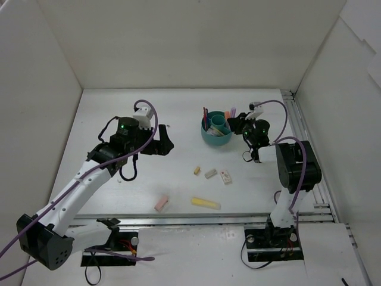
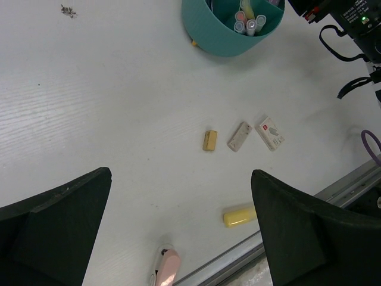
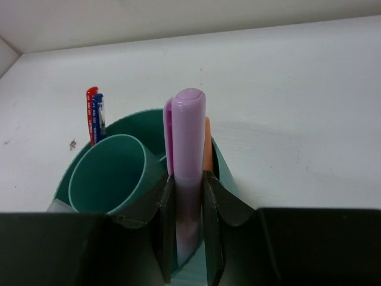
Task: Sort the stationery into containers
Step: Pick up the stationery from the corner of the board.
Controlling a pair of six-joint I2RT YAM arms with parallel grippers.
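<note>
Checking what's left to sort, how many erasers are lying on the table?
3. A beige eraser, a grey eraser and a white eraser sit in a row near the cup; a pink stapler lies left of the yellow highlighter.

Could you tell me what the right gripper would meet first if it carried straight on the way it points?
Probably the teal cup: the right gripper, shut on the purple highlighter, points at its rim beside the orange highlighter, though depth is unclear.
</note>
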